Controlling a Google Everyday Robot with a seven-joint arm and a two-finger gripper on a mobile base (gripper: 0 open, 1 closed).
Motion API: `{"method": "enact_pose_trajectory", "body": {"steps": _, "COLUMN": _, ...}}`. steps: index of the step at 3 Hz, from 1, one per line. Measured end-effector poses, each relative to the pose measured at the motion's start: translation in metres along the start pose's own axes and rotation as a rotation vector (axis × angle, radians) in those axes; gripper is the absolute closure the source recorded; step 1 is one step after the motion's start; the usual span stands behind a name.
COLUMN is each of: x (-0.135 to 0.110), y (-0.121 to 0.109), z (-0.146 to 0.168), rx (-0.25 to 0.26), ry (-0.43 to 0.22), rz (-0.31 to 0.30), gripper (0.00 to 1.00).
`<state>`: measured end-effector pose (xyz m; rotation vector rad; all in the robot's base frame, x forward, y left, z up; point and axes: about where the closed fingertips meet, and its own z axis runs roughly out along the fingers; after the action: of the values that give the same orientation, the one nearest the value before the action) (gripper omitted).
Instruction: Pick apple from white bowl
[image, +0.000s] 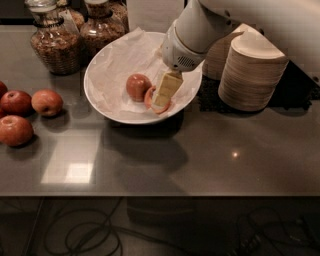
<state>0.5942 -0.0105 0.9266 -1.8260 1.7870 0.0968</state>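
Note:
The white bowl (107, 95), wide and lined with crumpled white paper, stands at the middle back of the dark counter. Two apples lie in it. The small orange-red apple (150, 100) sits at the bowl's lower right, mostly covered by my gripper. A darker red-brown apple (137, 86) lies just left of it. My gripper (166, 94) reaches down from the white arm at the upper right into the bowl. Its yellow end rests over the right side of the orange-red apple.
Several bigger red apples (46, 102) lie grouped on the counter at the left. Glass jars (55, 47) stand behind the bowl at the back left. Stacks of beige disposable bowls (252, 75) stand right of the bowl. Cables lie on the floor below the counter's front edge.

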Motion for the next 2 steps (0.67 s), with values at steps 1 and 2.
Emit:
{"method": "enact_pose_trajectory", "body": {"steps": 1, "x": 0.0055, "y": -0.0132, "z": 0.0078, "rx": 0.004, "ry": -0.004, "rz": 0.016, "gripper": 0.2}}
{"method": "enact_pose_trajectory", "body": {"steps": 2, "x": 0.0137, "y": -0.017, "z": 0.017, "rx": -0.008, "ry": -0.016, "rz": 0.045, "gripper": 0.21}}
